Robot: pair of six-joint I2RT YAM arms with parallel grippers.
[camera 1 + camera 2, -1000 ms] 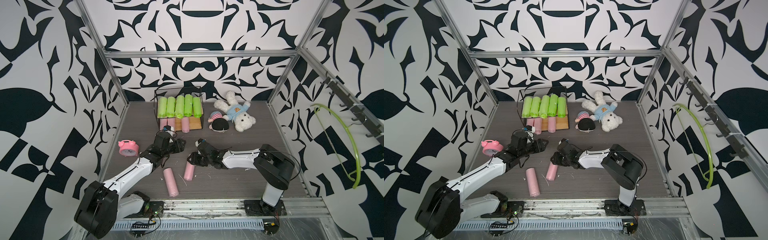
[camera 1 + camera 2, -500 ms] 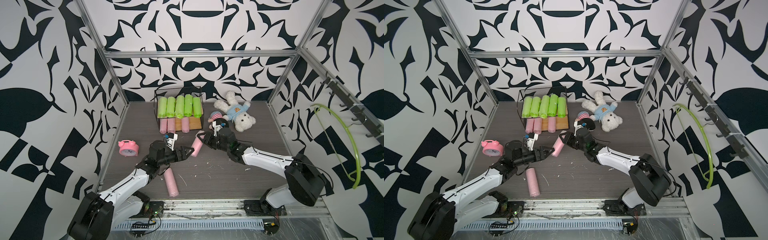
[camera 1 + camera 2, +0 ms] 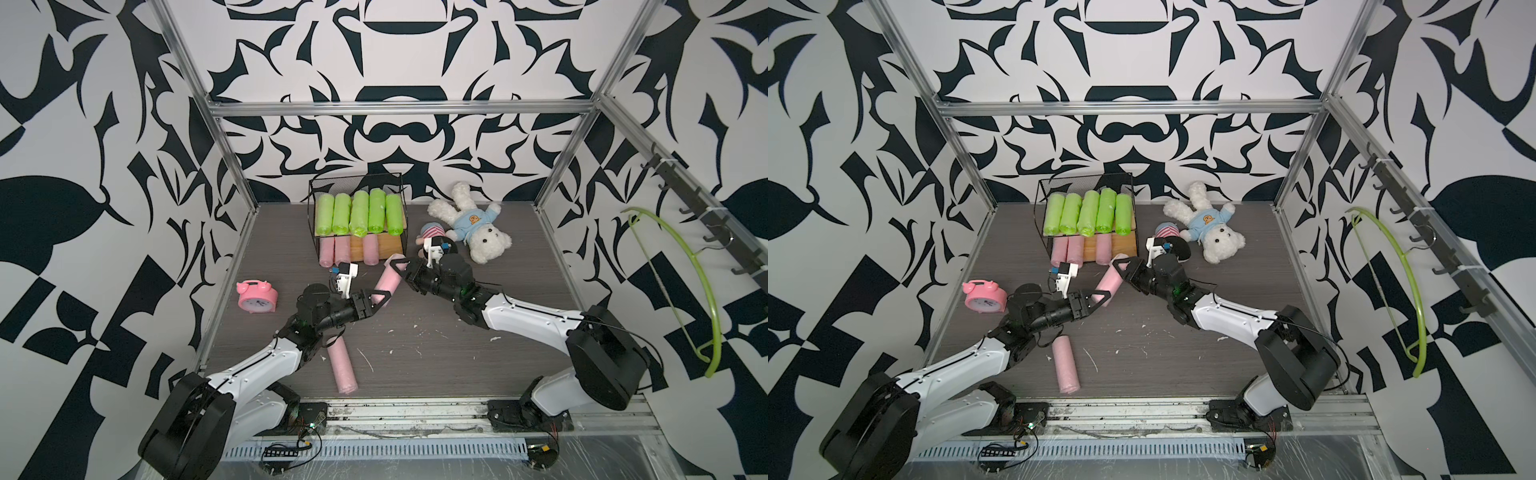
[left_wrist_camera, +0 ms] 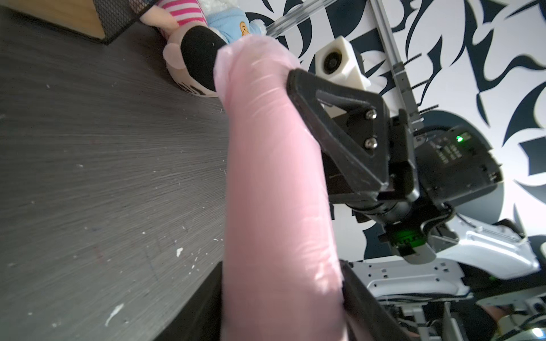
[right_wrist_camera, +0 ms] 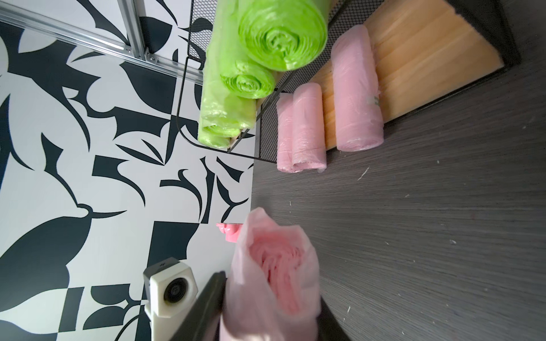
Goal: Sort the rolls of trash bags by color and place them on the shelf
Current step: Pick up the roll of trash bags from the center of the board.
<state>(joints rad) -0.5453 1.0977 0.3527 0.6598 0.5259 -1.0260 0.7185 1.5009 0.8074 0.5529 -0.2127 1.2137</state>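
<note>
Two grippers are on the airborne pink roll (image 3: 388, 280) now. A second ago my right gripper (image 3: 400, 268) had it low over the table (image 3: 457, 353) near the front, while my left gripper (image 3: 380, 298) was up by the shelf (image 3: 390, 242). Half a second ago the roll was already raised, with the left fingers spread just short of it. Since then they have come in on its lower end. Nothing else has moved: five green rolls (image 3: 359, 212) on the top board, three lower pink rolls (image 3: 343, 249) on the bottom board, and the loose pink roll (image 3: 342, 365) on the table near the front.

The top board hides the back parts of the three lower pink rolls, and my left arm covers the far end of the loose pink roll. In the left wrist view the left fingers (image 4: 198, 310) run off the frame edge. In the right wrist view the roll's end is blurred and only slivers of the right fingers (image 5: 204, 301) show.

My right gripper is clamped tight on the roll's upper end. My left gripper pinches the lower end, a finger pressed against each side. The roll hangs tilted, clear of the table, near the shelf but apart from it.
</note>
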